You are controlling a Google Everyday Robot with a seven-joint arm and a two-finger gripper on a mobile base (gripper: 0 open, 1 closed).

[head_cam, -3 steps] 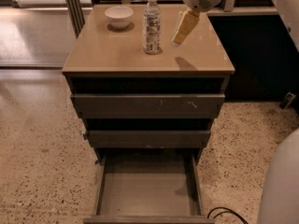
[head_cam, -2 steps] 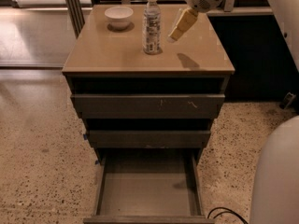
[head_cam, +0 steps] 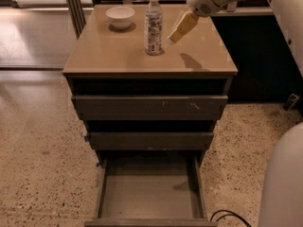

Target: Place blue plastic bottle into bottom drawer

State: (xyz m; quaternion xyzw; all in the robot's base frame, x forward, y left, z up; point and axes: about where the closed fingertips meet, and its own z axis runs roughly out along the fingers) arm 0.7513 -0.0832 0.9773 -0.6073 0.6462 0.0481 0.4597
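Observation:
The blue plastic bottle (head_cam: 153, 27), clear with a white cap and a pale label, stands upright on the tan cabinet top (head_cam: 109, 51) towards the back middle. My gripper (head_cam: 178, 30) hangs from the white arm at the upper right, slanting down and left. Its tip is just right of the bottle at mid-height, a small gap apart, and it holds nothing. The bottom drawer (head_cam: 149, 195) is pulled out at the foot of the cabinet, showing a bare flat grey floor.
A white bowl (head_cam: 120, 17) sits at the back left of the top. The two upper drawers (head_cam: 149, 107) are closed. My white body (head_cam: 284, 183) fills the lower right. A black cable (head_cam: 227, 216) lies on the speckled floor by the open drawer.
My gripper has moved a little to the left, closer to the bottle. The bottle, the bowl and the drawers have not moved.

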